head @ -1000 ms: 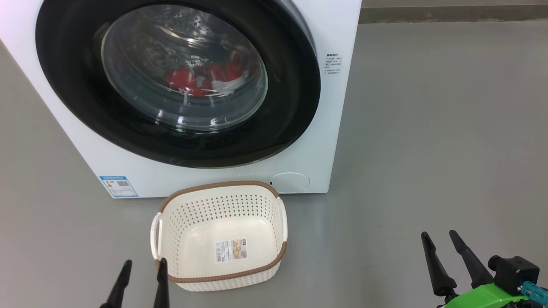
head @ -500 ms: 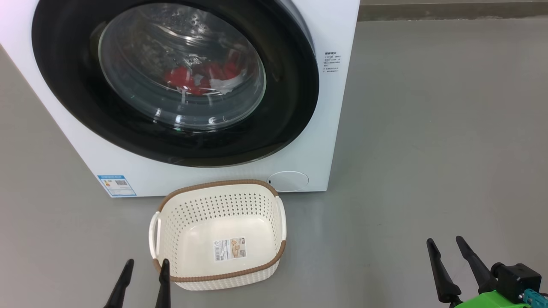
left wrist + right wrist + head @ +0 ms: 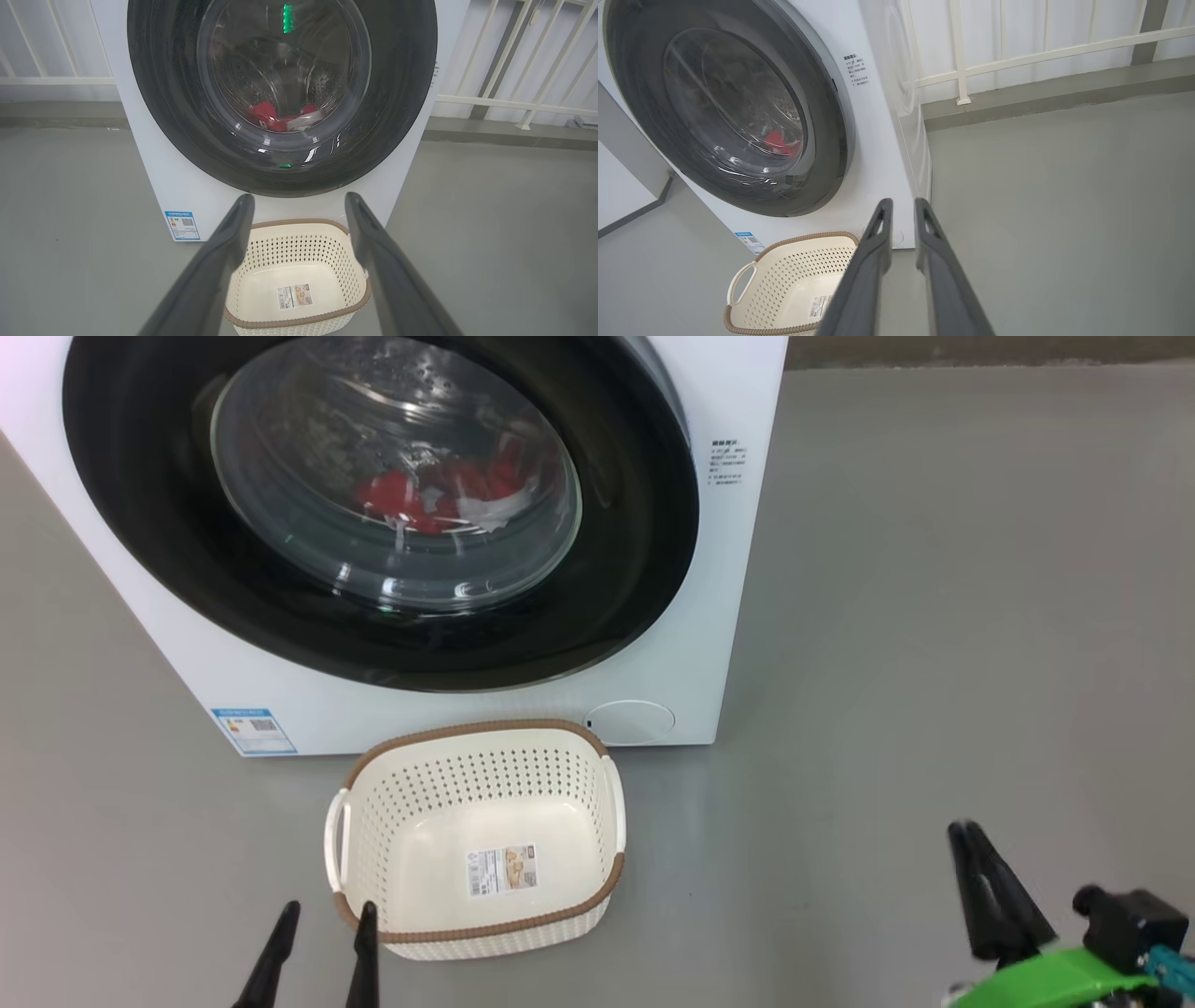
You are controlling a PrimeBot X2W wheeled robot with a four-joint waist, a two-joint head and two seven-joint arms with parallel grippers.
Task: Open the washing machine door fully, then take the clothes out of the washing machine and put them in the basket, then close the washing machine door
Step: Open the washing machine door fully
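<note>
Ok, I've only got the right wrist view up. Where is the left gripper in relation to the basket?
Observer: In the head view the left gripper is low at the near left corner of the basket, pointing towards the machine.
Operator: Are its fingers open?
Observer: Yes. The left wrist view shows the fingers spread wide with nothing held between them.
Operator: My own fingers hide part of the basket. Is anything in it?
Observer: The head view shows the whole inside, and only a paper sticker lies on its floor.
</note>
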